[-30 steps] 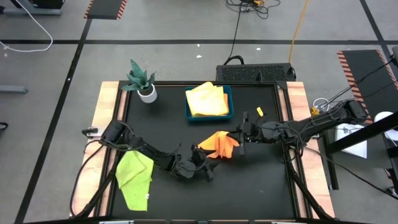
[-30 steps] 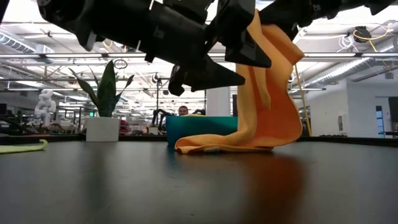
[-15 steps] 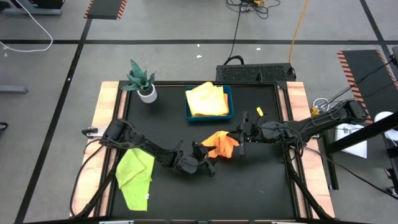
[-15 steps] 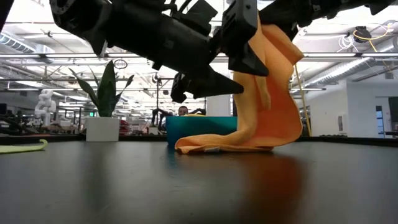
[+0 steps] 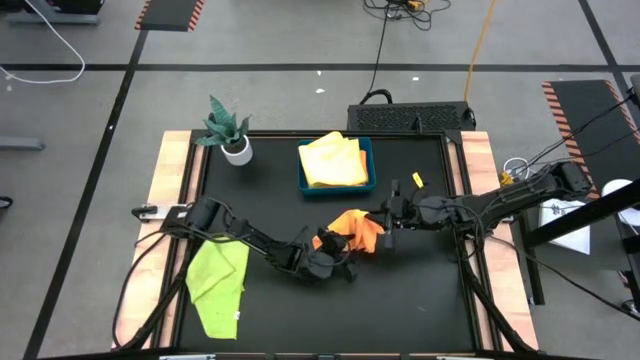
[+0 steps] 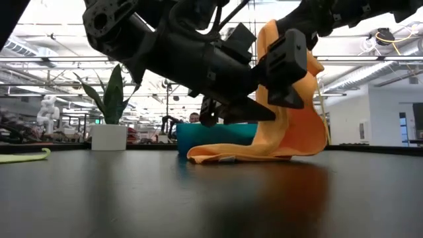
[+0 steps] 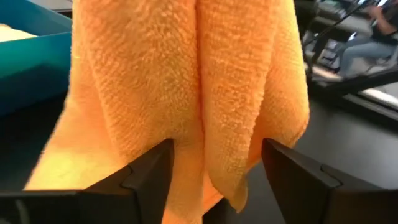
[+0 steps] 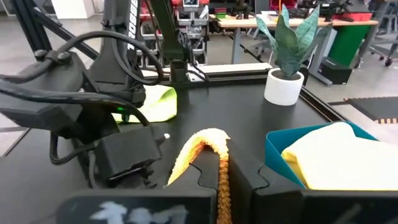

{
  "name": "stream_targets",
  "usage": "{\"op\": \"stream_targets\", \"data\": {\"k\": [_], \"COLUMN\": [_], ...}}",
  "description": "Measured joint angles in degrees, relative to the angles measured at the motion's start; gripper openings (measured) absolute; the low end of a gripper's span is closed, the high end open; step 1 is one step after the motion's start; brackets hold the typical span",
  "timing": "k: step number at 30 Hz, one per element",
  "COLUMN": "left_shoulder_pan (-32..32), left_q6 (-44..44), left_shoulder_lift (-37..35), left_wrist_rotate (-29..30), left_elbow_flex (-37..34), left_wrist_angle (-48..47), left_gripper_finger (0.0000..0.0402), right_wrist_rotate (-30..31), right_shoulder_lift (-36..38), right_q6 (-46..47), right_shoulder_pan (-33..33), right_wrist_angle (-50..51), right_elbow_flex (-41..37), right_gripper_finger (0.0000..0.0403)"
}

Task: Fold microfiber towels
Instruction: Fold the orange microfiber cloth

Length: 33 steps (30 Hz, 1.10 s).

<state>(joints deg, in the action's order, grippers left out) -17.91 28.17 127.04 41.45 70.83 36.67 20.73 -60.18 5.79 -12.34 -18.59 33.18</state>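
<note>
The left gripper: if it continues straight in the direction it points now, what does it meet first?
Most likely the orange towel. In the left wrist view it hangs directly ahead of the left gripper, whose fingers stand open on either side of its lower edge. The right gripper holds the towel up.

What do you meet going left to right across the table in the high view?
Lime green towel → potted plant → left gripper → orange towel, held by the right gripper only → right gripper. The blue tray with the yellow towel overlaps this middle stretch, so it is left out.
</note>
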Motion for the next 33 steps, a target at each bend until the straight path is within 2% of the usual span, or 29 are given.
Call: {"op": "stream_targets", "data": {"k": [5,10,11,18,25,28,33], "left_shoulder_pan": [-0.4,-2.1,-2.5,-5.4,-10.2,-14.1,-21.4], "left_q6": [-0.6,-1.5,-1.5,-7.2,-9.5,-10.1,-12.6], "left_shoulder_lift": [-0.6,-4.4,-5.7,-17.0,-33.3,-39.1,-46.0], "left_wrist_rotate": [0.0,-3.0,-3.0,2.4,4.7,5.3,10.5], "left_elbow_flex": [0.0,0.0,0.0,0.0,0.0,0.0,0.0], "left_wrist_angle": [-3.6,-13.2,-16.3,-30.9,-49.7,-54.8,-54.7], "left_gripper_finger": [0.0166,0.0029,0.0016,0.0005,0.0003,0.0002,0.0001], "right_wrist_rotate": [0.0,0.0,0.0,-2.0,-14.9,-14.4,-12.1], "right_shoulder_lift": [0.0,0.0,0.0,0.2,2.0,3.0,2.9], "right_q6": [0.8,0.8,0.8,1.9,5.4,5.9,5.5], "right_shoulder_pan": [0.0,0.0,0.0,-0.2,-2.6,-7.2,-13.4], "right_wrist_angle": [0.6,1.1,1.3,1.7,-0.8,0.0,1.7], "right_elbow_flex": [-0.2,-0.2,-0.2,-0.2,0.1,1.0,2.3], "right_gripper_finger": [0.0004,0.0004,0.0004,0.0004,0.0004,0.0004,0.0004]}}
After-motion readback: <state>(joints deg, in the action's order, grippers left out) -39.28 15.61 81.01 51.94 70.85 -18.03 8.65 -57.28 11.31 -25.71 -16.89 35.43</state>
